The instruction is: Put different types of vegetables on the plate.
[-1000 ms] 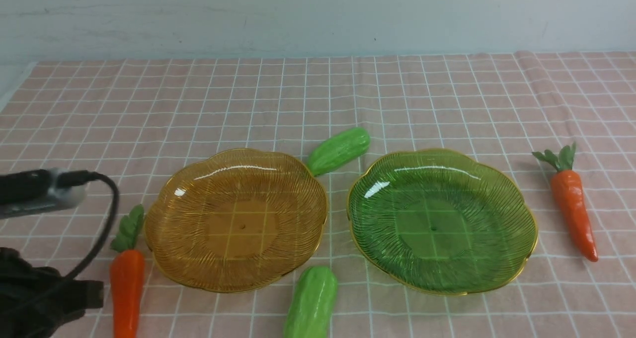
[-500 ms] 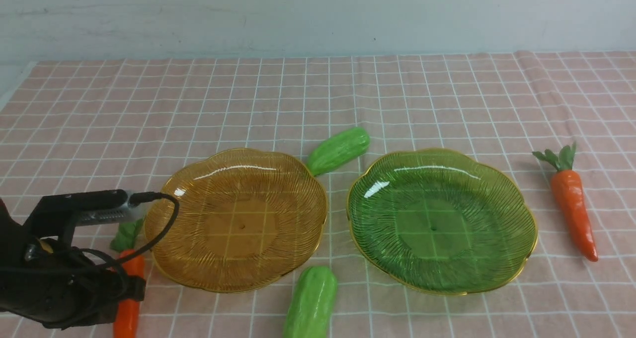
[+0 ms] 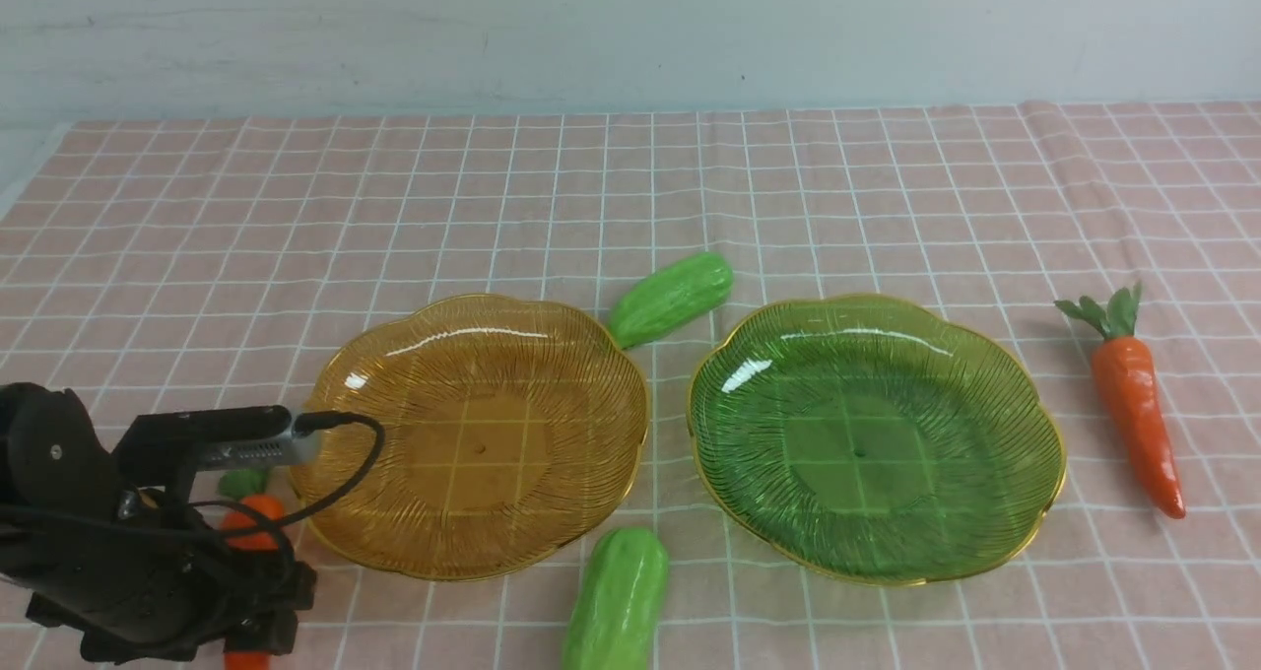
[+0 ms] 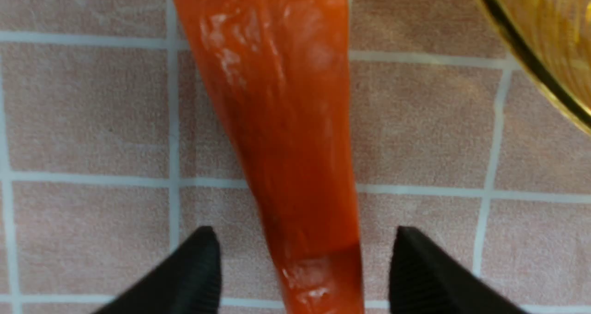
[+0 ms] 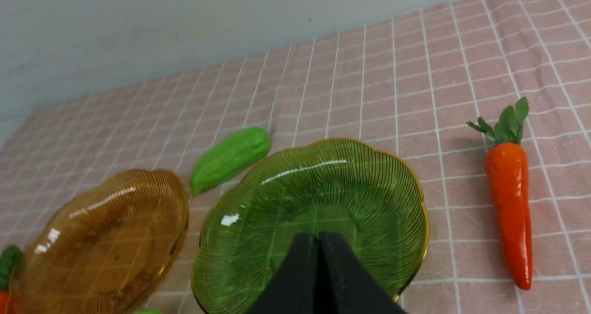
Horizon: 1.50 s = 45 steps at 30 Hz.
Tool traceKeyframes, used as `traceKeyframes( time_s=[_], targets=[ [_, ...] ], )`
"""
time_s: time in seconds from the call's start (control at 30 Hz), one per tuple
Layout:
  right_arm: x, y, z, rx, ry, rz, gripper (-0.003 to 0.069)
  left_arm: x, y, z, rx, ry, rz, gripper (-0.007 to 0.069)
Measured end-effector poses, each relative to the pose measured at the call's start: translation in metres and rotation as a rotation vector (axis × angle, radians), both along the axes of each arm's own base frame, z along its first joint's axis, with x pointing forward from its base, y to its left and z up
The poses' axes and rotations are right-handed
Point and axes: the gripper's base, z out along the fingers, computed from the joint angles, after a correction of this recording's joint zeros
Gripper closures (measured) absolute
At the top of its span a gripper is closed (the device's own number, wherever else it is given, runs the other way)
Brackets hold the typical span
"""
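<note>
My left gripper (image 4: pixel 302 233) is open, with one jaw on each side of the left orange carrot (image 4: pixel 281 120) and a gap on both sides. In the front view the left arm covers most of that carrot (image 3: pixel 251 510), which lies on the cloth left of the amber plate (image 3: pixel 473 434). The green plate (image 3: pixel 877 434) stands to the right. One green gourd (image 3: pixel 670 298) lies behind the gap between the plates and another (image 3: pixel 616 601) in front of it. A second carrot (image 3: pixel 1133 404) lies right of the green plate. My right gripper (image 5: pixel 318 234) is shut and empty, held high above the table.
A pink checked cloth (image 3: pixel 630 187) covers the table up to a pale wall at the back. The amber plate's rim (image 4: pixel 531 60) lies close to my left gripper. A black cable (image 3: pixel 345 463) loops from the left wrist camera.
My left arm has moved in from the left and come down over the left carrot, now hiding most of it. Nothing on the table has moved, but my right gripper has risen and turned.
</note>
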Motion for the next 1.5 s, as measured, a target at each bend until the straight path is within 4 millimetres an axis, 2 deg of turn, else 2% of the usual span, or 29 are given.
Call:
traceKeyframes(
  time_s=[0.07, 0.13, 0.17, 0.27, 0.33, 0.47, 0.57, 0.63, 0.7, 0.77, 0.83, 0.93, 1.03, 1.13, 1.27, 1.4, 1.43, 1.5],
  targets=[
    [0.017, -0.002, 0.0, -0.026, 0.07, 0.006, 0.0676, 0.0, 0.0, -0.002, -0.006, 0.013, 0.032, 0.0235],
    [0.037, -0.008, -0.001, -0.045, 0.163, -0.021, 0.0676, -0.001, 0.0, -0.003, -0.012, 0.046, 0.067, 0.0431],
    [0.046, -0.013, -0.002, -0.051, 0.205, -0.041, 0.0676, -0.002, 0.001, -0.001, -0.003, 0.064, 0.064, 0.0466],
    [0.077, -0.035, -0.007, -0.071, 0.331, -0.114, 0.0676, -0.006, 0.005, 0.009, 0.028, 0.09, 0.067, 0.047],
    [0.092, -0.049, -0.009, -0.07, 0.38, -0.157, 0.0673, -0.007, 0.009, 0.024, 0.043, 0.059, 0.091, 0.0471],
    [0.121, -0.064, -0.026, -0.059, 0.462, -0.183, 0.0645, -0.009, 0.011, 0.076, 0.055, -0.119, 0.096, 0.047],
    [0.147, -0.07, -0.053, -0.063, 0.512, -0.163, 0.0566, -0.009, 0.001, 0.118, 0.027, -0.281, 0.034, 0.0472],
    [0.164, -0.073, -0.074, -0.096, 0.53, -0.134, 0.0477, 0.0, -0.018, 0.135, -0.018, -0.352, -0.055, 0.0473],
    [0.178, -0.076, -0.093, -0.11, 0.548, -0.129, 0.0389, 0.012, -0.035, 0.136, -0.037, -0.367, -0.123, 0.0473],
    [0.19, -0.08, -0.114, -0.112, 0.576, -0.132, 0.0286, 0.03, -0.054, 0.123, -0.037, -0.35, -0.199, 0.0473],
    [0.202, -0.082, -0.138, -0.116, 0.61, -0.13, 0.0205, 0.045, -0.065, 0.109, -0.032, -0.317, -0.229, 0.0473],
    [0.214, -0.076, -0.171, -0.13, 0.662, -0.096, 0.0148, 0.061, -0.071, 0.086, -0.024, -0.254, -0.237, 0.0468],
    [0.22, -0.068, -0.187, -0.139, 0.682, -0.073, 0.0137, 0.073, -0.074, 0.065, -0.014, -0.192, -0.238, 0.0444],
    [0.223, -0.063, -0.195, -0.144, 0.691, -0.061, 0.0136, 0.079, -0.076, 0.053, -0.01, -0.161, -0.238, 0.0405],
    [0.225, -0.06, -0.201, -0.151, 0.699, -0.051, 0.0159, 0.083, -0.077, 0.043, -0.006, -0.144, -0.237, 0.0309],
    [0.226, -0.058, -0.201, -0.165, 0.697, -0.042, 0.0295, 0.085, -0.078, 0.044, -0.007, -0.141, -0.238, 0.0218],
    [0.227, -0.059, -0.2, -0.167, 0.697, -0.042, 0.0372, 0.086, -0.078, 0.046, -0.008, -0.143, -0.239, 0.0204],
    [0.229, -0.059, -0.196, -0.172, 0.7, -0.041, 0.0449, 0.088, -0.079, 0.052, -0.01, -0.141, -0.243, 0.0186]
  ],
)
